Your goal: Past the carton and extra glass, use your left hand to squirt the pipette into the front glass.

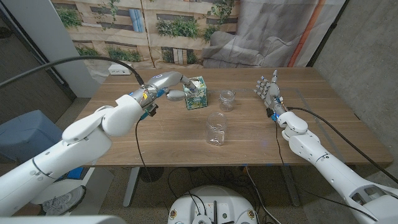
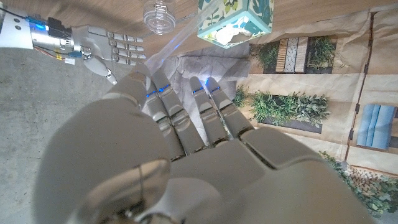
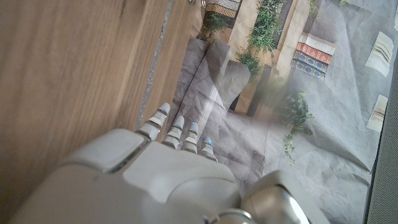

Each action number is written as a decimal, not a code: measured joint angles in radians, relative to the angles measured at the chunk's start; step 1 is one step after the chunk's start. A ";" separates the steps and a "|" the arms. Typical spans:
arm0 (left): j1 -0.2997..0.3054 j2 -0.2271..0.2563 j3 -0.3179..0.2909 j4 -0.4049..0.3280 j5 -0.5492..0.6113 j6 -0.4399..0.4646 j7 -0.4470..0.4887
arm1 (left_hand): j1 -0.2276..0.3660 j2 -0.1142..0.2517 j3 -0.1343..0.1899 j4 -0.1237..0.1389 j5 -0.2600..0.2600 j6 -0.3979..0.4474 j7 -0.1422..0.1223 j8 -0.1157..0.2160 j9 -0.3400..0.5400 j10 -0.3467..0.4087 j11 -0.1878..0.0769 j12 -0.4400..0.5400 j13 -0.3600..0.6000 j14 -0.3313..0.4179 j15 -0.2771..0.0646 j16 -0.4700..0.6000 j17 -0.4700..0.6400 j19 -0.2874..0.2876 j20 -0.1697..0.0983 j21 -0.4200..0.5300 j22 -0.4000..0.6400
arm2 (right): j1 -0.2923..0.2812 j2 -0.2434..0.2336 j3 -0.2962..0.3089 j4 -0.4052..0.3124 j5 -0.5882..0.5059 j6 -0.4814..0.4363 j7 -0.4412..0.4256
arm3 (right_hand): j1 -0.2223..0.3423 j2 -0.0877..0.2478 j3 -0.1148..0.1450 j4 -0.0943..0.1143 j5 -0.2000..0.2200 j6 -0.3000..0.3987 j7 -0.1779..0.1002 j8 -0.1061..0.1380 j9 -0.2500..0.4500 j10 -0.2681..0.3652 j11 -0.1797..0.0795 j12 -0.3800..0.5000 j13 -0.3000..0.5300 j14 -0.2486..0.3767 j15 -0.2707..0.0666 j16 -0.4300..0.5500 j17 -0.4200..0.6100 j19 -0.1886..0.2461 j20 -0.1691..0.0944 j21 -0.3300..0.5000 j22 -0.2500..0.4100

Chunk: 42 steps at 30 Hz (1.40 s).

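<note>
The front glass (image 1: 216, 129) stands empty near the table's middle. Behind it stand the extra glass (image 1: 227, 99) and, to its left, the patterned carton (image 1: 196, 92). My left hand (image 1: 166, 84) hovers just left of the carton, fingers curled towards it. In the left wrist view a thin translucent pipette (image 2: 171, 45) sticks out past the fingers (image 2: 211, 106) towards the extra glass (image 2: 158, 14) and the carton (image 2: 236, 15). My right hand (image 1: 268, 92) stands upright to the right of the glasses, fingers apart, holding nothing.
The wooden table (image 1: 155, 137) has bare room in front and to the right. A black cable loops over my left arm. A small white and black item (image 1: 119, 70) lies at the back left corner. A printed backdrop hangs behind the table.
</note>
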State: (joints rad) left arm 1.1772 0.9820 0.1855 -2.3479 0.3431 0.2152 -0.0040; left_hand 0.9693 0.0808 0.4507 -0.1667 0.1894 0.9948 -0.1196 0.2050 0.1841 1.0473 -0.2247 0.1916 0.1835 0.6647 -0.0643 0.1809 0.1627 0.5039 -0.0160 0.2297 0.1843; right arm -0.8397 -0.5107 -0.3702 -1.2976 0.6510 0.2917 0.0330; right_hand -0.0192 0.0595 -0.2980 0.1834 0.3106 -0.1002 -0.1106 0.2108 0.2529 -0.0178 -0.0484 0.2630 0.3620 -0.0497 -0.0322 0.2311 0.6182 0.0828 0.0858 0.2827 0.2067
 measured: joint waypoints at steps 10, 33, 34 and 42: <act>-0.007 -0.025 -0.001 0.013 -0.133 -0.001 0.003 | -0.007 0.001 0.003 -0.003 0.000 0.006 0.006 0.000 0.000 -0.010 0.000 0.000 0.000 0.005 0.005 -0.004 0.000 0.000 0.000 0.000 0.000 | 0.000 0.001 0.000 0.000 0.000 0.000 -0.001 | 0.000 0.000 0.000 0.000 0.000 0.000 0.000 0.000 0.000 0.000 0.000 0.000 0.000 0.000 0.000 0.000 0.000 0.000 0.000 0.000 0.000; -0.065 -0.038 0.054 0.081 -0.360 -0.057 0.008 | -0.014 -0.007 0.007 -0.007 0.000 -0.004 0.007 -0.006 0.005 -0.010 0.000 0.000 0.000 0.001 0.001 -0.004 0.003 -0.008 0.000 0.000 0.000 | 0.000 0.001 0.000 -0.001 -0.001 0.000 -0.002 | 0.000 0.000 0.000 0.000 0.000 0.000 0.000 0.000 0.000 0.000 0.000 0.000 0.000 0.000 0.000 0.000 0.000 0.000 0.000 0.000 0.000; -0.066 -0.038 0.054 0.083 -0.368 -0.060 0.012 | -0.014 -0.007 0.007 -0.007 0.000 -0.004 0.007 -0.006 0.005 -0.010 0.000 0.000 0.000 0.001 0.001 -0.004 0.003 -0.008 0.000 0.000 0.000 | 0.000 0.001 0.000 -0.001 -0.001 0.000 -0.002 | 0.000 0.000 0.000 0.000 0.000 0.000 0.000 0.000 0.000 0.000 0.000 0.000 0.000 0.000 0.000 0.000 0.000 0.000 0.000 0.000 0.000; -0.067 -0.046 0.050 0.094 -0.416 -0.079 0.040 | -0.018 -0.011 0.007 -0.007 0.000 -0.009 0.012 -0.006 0.005 -0.021 0.000 0.000 0.000 0.001 0.001 -0.004 0.003 -0.011 0.004 0.000 0.004 | 0.000 0.001 0.000 -0.001 -0.001 0.000 -0.002 | 0.000 0.000 0.000 0.000 0.000 0.000 0.000 0.000 0.000 0.000 0.000 0.000 0.000 0.000 0.000 0.000 0.000 0.000 0.000 0.000 0.000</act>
State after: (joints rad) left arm 1.1107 0.9356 0.2354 -2.2536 -0.0728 0.1361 0.0363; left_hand 0.9510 0.0702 0.4575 -0.1738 0.1895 0.9856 -0.1071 0.1989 0.1889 1.0262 -0.2250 0.1917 0.1835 0.6662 -0.0629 0.1770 0.1655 0.4925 -0.0123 0.2297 0.1888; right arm -0.8396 -0.5098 -0.3701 -1.2982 0.6497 0.2916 0.0308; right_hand -0.0192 0.0595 -0.2980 0.1834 0.3106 -0.1002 -0.1106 0.2107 0.2529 -0.0178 -0.0484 0.2630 0.3620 -0.0497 -0.0322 0.2311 0.6182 0.0828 0.0858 0.2827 0.2067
